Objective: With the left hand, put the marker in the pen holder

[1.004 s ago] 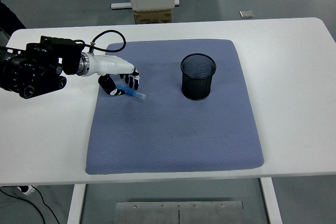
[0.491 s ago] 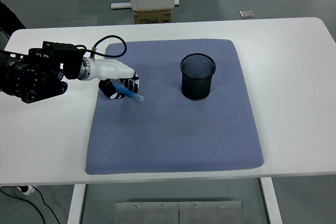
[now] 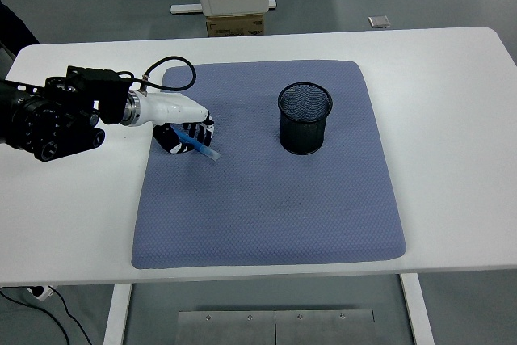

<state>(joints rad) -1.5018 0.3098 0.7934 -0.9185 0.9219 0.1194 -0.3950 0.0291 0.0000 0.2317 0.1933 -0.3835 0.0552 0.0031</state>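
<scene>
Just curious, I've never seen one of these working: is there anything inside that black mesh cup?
The pen holder looks empty as far as its open top shows; its bottom is too dark to check. The blue marker is over in the left hand, on the mat.

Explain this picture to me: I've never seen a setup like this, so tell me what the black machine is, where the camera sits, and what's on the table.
The picture comes from a camera high on a humanoid robot, looking forward and down over a white table. The black machine entering from the left is the robot's left arm; it ends in a five-fingered hand. The right arm is out of view. On the table lies a blue-grey mat. On the mat stands a black mesh pen holder, upright and empty as far as the view shows. The hand is at the mat's left part, its fingers curled around a blue marker, whose tip sticks out toward the holder. The marker is not in the holder yet.
</scene>
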